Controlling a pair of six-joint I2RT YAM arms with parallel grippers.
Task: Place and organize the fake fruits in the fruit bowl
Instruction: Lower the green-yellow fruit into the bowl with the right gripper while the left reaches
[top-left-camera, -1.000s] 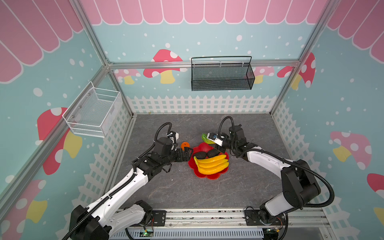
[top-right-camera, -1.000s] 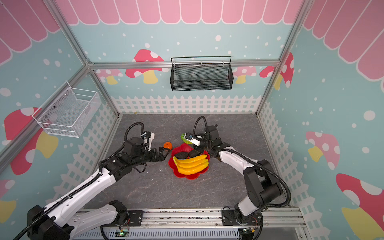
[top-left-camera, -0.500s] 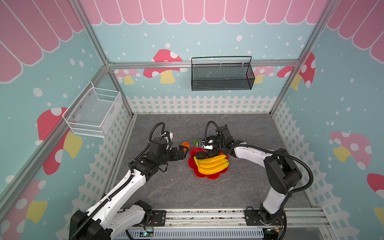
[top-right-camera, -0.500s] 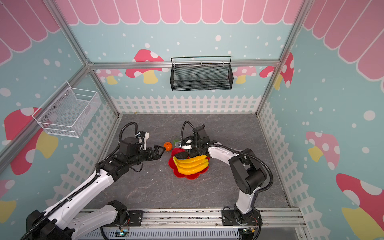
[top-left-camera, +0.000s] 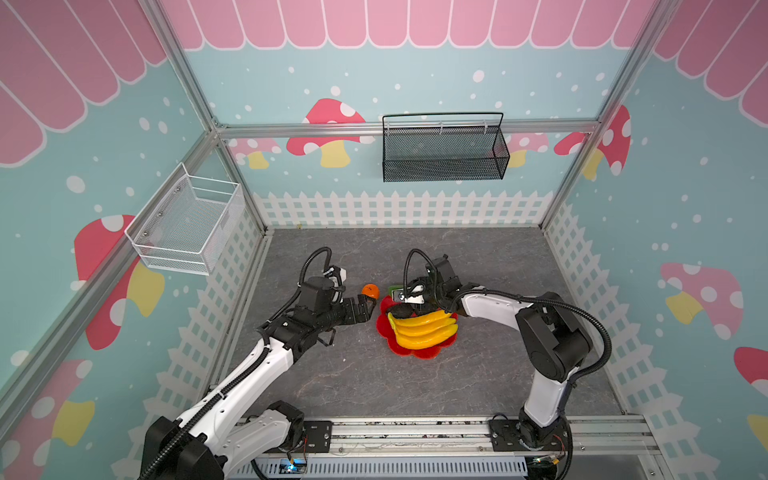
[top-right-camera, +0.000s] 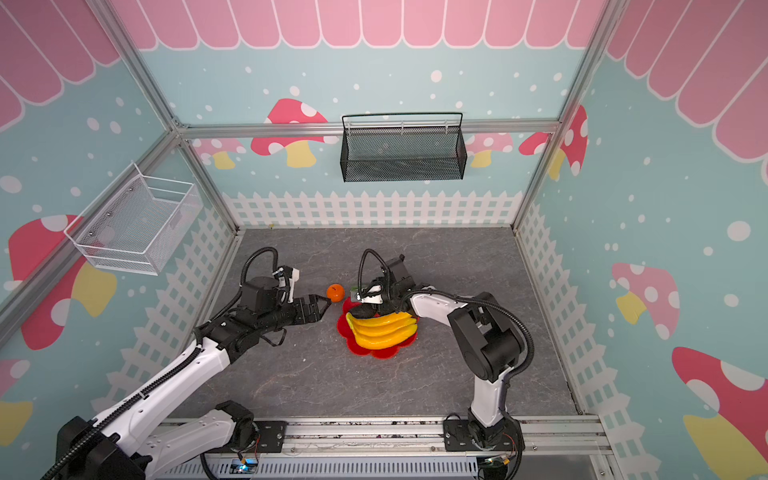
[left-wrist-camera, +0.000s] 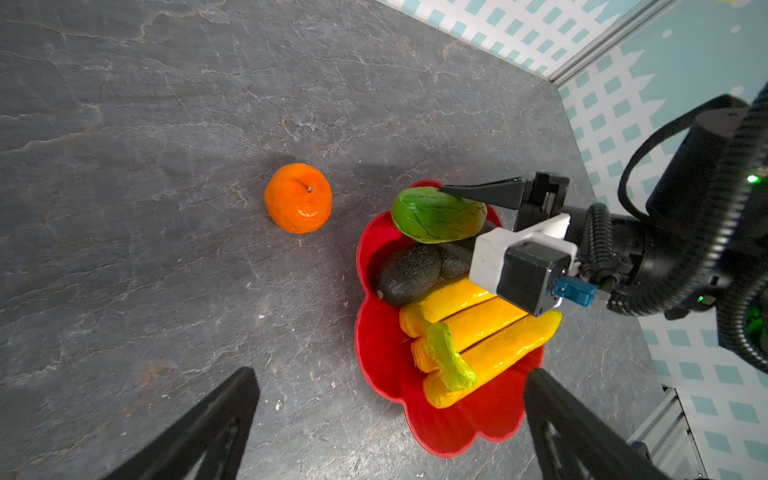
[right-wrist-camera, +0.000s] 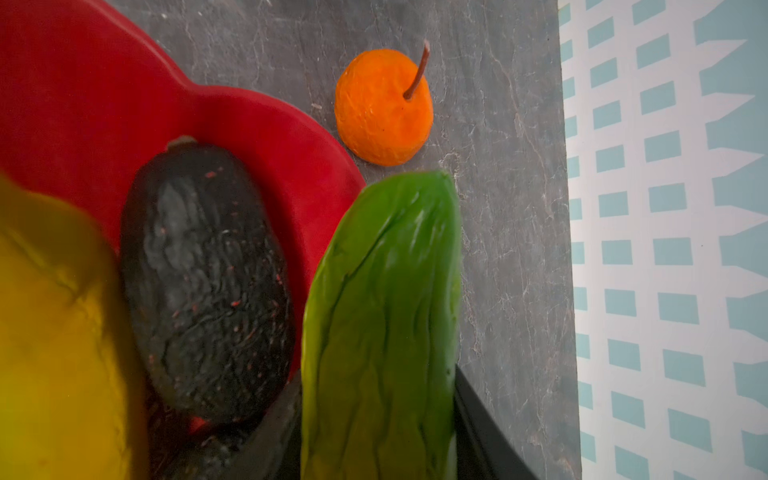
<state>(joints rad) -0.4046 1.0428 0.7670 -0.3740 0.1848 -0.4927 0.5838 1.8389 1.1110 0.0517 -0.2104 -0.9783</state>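
Clamps the green fruit (left-wrist-camera: 436, 216) lengthwise between the right gripper's (right-wrist-camera: 374, 382) jaws over the bowl's (left-wrist-camera: 376, 357) far rim, beside an avocado (left-wrist-camera: 409, 274); hovers with the left gripper (left-wrist-camera: 392, 376) wide open, the orange (left-wrist-camera: 298, 197) on the table (left-wrist-camera: 166, 249) just ahead, outside the bowl.

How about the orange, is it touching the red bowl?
Apart. The left wrist view shows bare grey table between the orange and the red bowl.
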